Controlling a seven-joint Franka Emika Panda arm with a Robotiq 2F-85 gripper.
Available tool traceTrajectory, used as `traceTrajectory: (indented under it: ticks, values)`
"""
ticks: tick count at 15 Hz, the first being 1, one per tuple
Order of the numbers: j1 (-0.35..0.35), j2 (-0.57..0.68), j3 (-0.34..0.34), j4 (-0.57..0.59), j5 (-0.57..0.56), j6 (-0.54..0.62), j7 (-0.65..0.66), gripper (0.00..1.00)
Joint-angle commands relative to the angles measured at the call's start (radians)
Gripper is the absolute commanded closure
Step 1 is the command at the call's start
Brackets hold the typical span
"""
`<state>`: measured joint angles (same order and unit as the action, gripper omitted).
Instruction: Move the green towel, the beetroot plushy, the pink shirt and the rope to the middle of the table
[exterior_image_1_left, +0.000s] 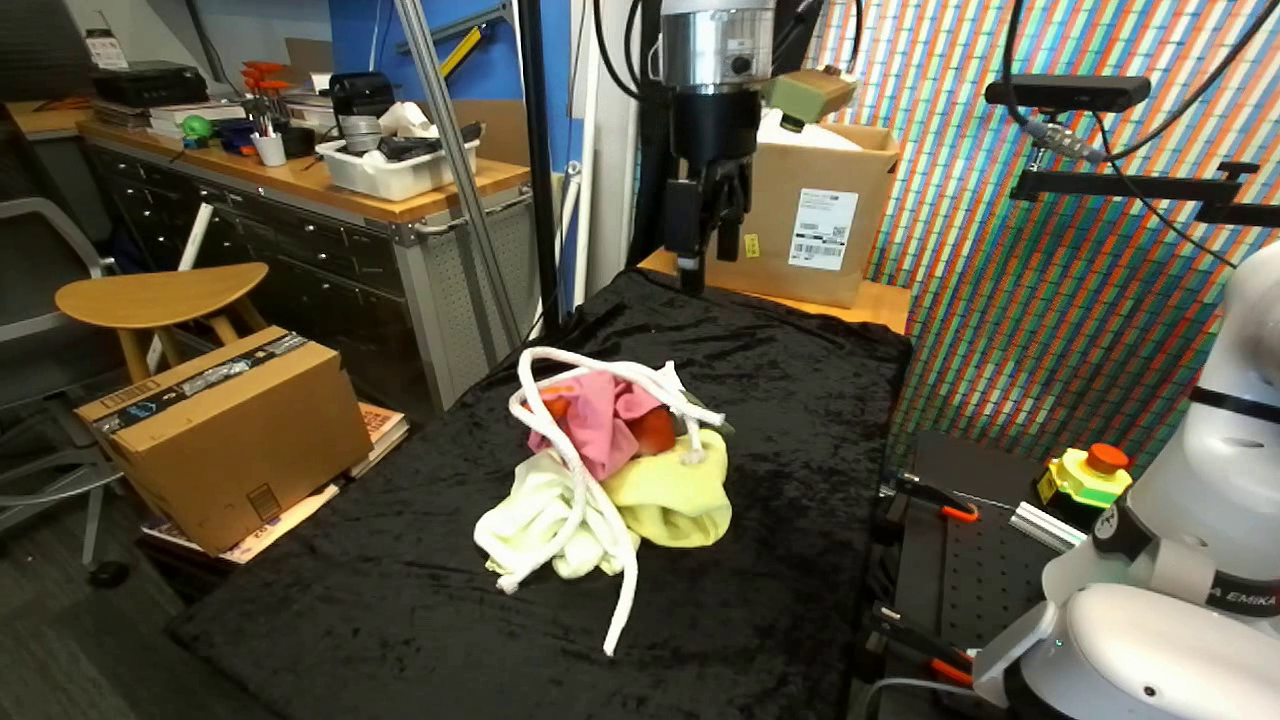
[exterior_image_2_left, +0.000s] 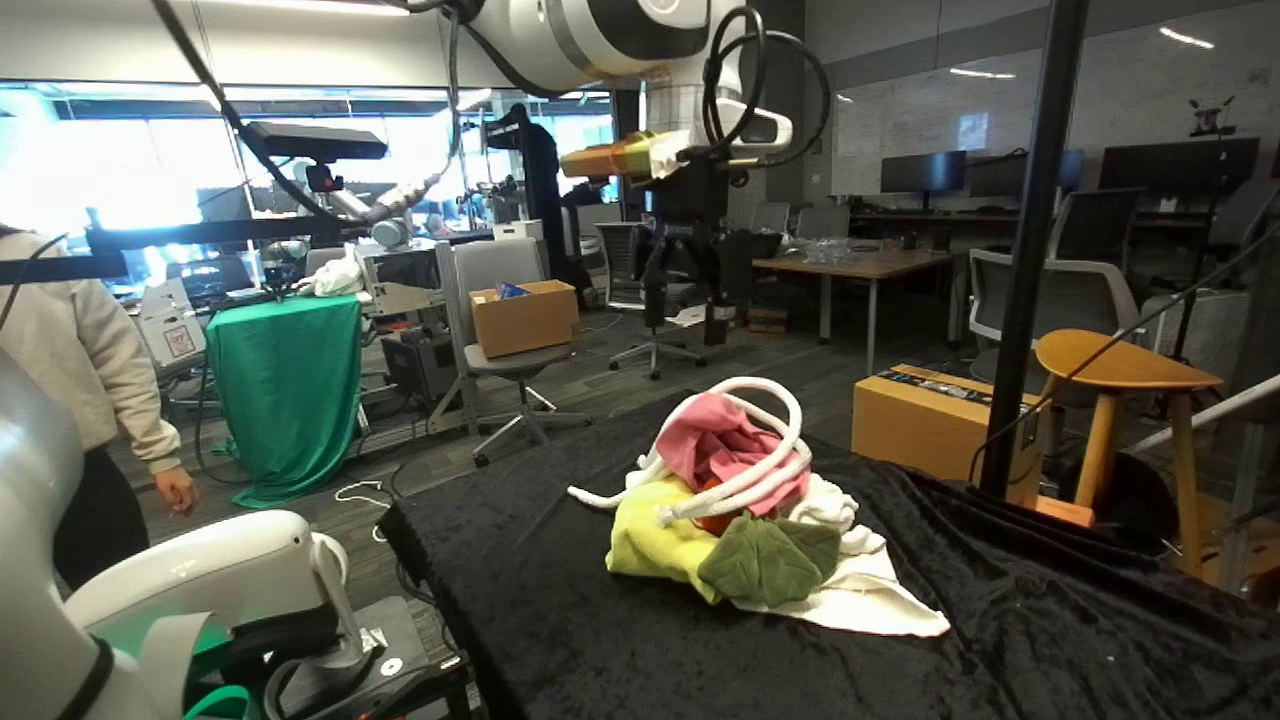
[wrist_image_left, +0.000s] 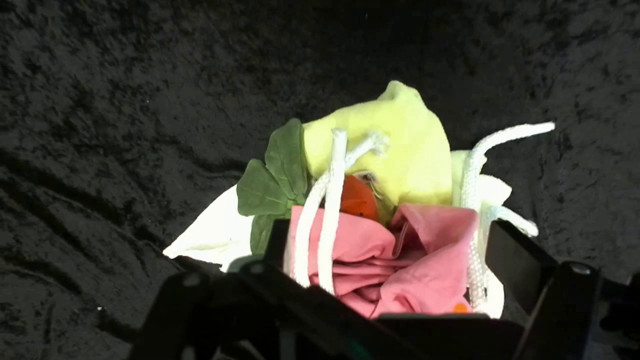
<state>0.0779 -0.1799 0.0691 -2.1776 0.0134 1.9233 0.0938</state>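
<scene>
At lower centre, we are seeing a crumpled pink shirt (exterior_image_2_left: 708, 438), looping white rope (exterior_image_2_left: 740, 486), bunched yellow-green towel (exterior_image_2_left: 655, 530) and leafy plushy (exterior_image_2_left: 770, 560) lying heaped on the table (exterior_image_2_left: 570, 620); the hand (exterior_image_2_left: 686, 318) is hanging above, spread apart.

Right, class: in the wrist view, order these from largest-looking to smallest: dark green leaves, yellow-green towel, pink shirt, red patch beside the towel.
1. Pink shirt and yellow-green towel: too alike to rank, with rope crossing in front of both.
2. Dark green leaves.
3. Red patch, clearly smallest.
</scene>
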Motion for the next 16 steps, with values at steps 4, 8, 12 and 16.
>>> traceTrajectory:
  ticks: [4, 8, 12, 16]
  values:
    - [-0.003, -0.322, -0.027, -0.205, 0.079, -0.077, -0.062, 0.00]
    - [-0.009, -0.472, -0.049, -0.312, 0.123, -0.046, -0.044, 0.00]
    - [-0.023, -0.582, -0.056, -0.395, 0.138, 0.058, -0.033, 0.00]
    - [-0.030, -0.642, -0.045, -0.451, 0.117, 0.179, -0.034, 0.00]
